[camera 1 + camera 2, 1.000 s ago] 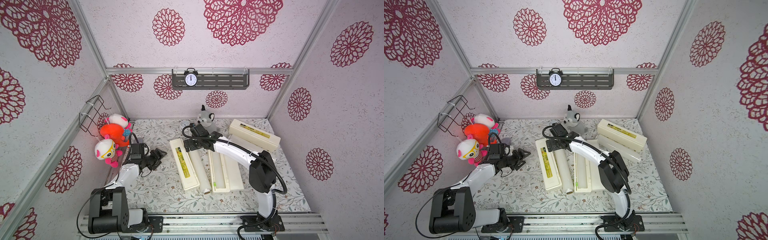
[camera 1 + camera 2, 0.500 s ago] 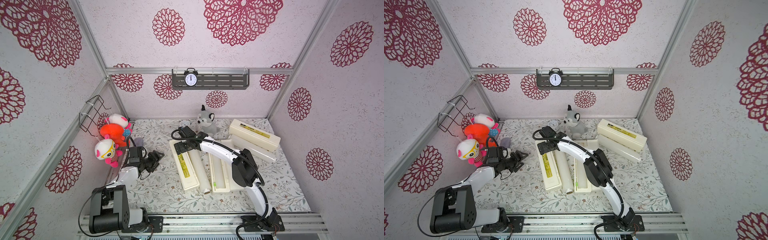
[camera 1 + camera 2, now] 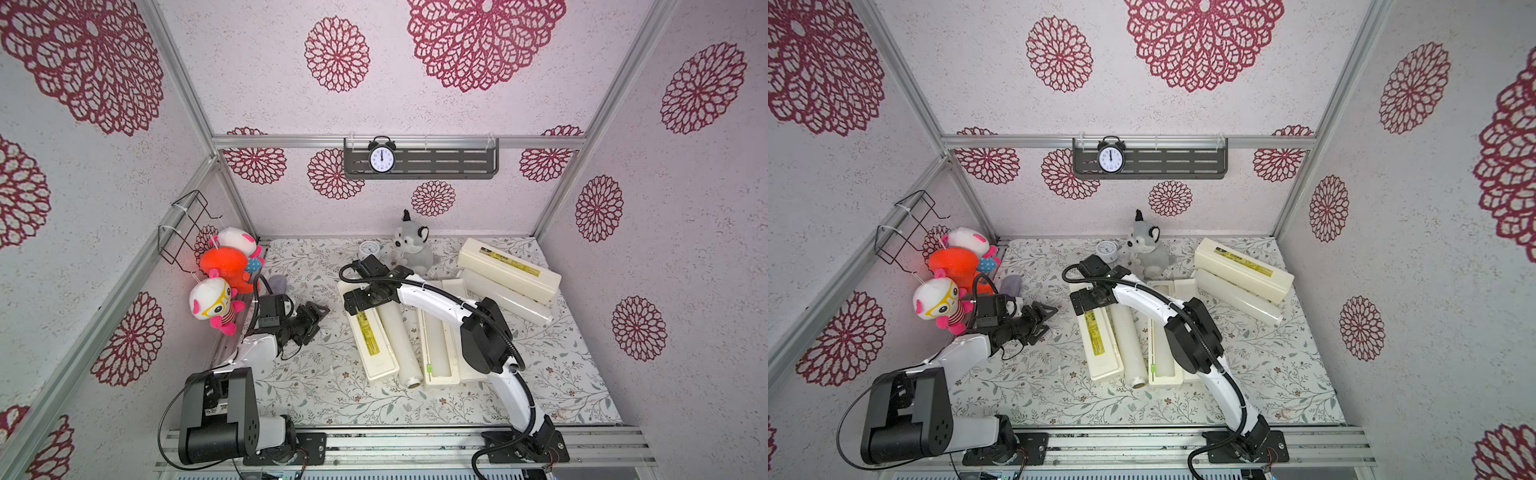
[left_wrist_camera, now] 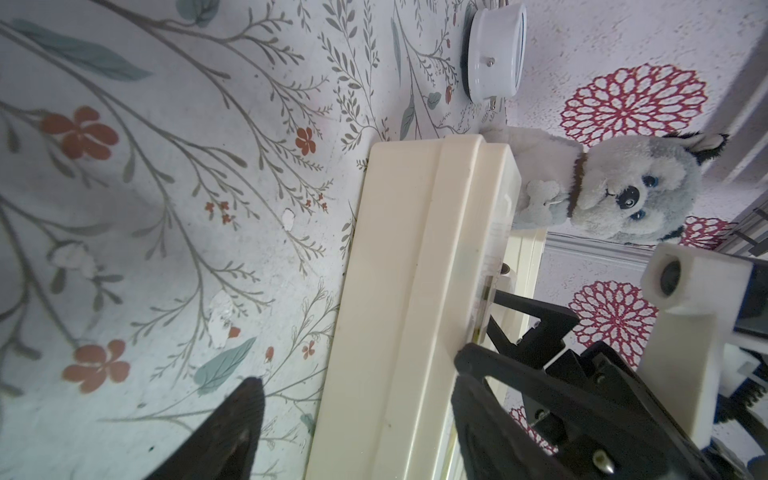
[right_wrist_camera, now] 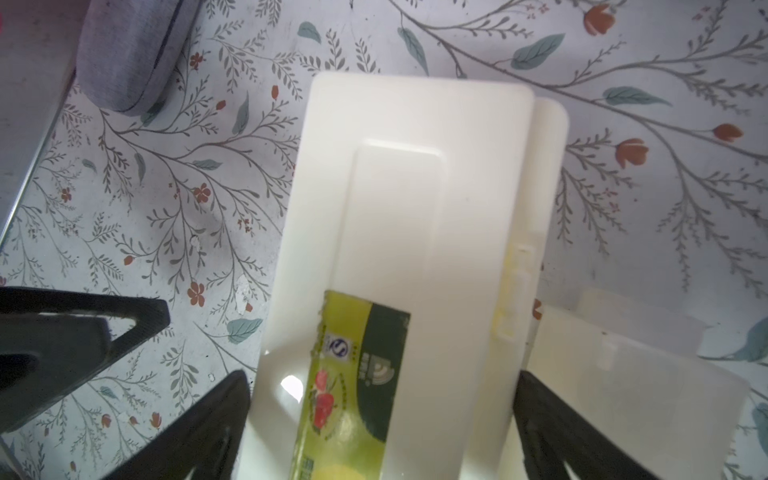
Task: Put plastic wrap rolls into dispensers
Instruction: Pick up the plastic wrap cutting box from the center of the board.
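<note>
While the right hand (image 3: 360, 300) hangs spread across the end of the closed dispenser (image 3: 371, 337), probably to open it, a roll (image 3: 398, 338) lies just beside that hand | left hand (image 3: 311, 316): spread, empty.

Dispenser (image 5: 399, 216) at my right gripper (image 5: 381, 374): smooth cream plastic, slight sheen; its label (image 5: 357, 415) glossy print. Roll (image 3: 395, 332): glossy translucent film. Surface (image 4: 166, 232): matt floral print, chipped in spots. Gripper fingers (image 5: 199, 428): matt black plastic. Pouch (image 5: 129, 50): fuzzy grey cloth.

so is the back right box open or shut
Shut. In both top views the box is closed flat, label facing up, no inside showing; a roll lies on the table beside it.
</note>
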`<state>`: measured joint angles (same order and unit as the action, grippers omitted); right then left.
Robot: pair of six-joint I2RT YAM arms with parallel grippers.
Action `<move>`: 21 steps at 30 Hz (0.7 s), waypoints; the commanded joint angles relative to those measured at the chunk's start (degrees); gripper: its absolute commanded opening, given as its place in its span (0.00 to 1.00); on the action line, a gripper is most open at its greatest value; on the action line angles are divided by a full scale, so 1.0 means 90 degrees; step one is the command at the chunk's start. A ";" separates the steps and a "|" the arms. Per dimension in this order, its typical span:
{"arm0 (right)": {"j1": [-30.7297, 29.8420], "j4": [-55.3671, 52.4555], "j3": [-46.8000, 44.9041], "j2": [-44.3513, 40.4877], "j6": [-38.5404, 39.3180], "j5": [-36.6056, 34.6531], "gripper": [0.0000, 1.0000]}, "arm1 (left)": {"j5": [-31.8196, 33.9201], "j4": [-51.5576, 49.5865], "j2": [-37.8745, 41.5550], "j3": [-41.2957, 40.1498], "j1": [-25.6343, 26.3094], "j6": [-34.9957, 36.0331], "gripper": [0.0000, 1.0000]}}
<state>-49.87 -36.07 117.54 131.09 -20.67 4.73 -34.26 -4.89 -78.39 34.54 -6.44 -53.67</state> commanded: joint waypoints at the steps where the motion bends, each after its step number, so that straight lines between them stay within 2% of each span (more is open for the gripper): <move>1: -0.0091 -0.0499 0.0156 0.0206 -0.0079 -0.0322 0.99 | -0.0083 0.0211 -0.0019 -0.0052 -0.0073 -0.0052 0.76; 5: -0.0208 -0.0901 0.0269 0.0409 -0.0072 -0.0932 0.99 | -0.0055 0.0221 -0.0014 -0.0059 -0.0075 -0.0067 0.76; 21: -0.0553 -0.2115 0.1150 0.1541 -0.0072 -0.1713 0.99 | 0.0042 0.0202 -0.0050 -0.0059 -0.0076 -0.0050 0.76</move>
<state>-54.35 -45.78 129.51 139.85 -22.17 -9.82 -34.06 -4.08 -78.41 34.54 -6.48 -54.26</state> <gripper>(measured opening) 0.988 0.759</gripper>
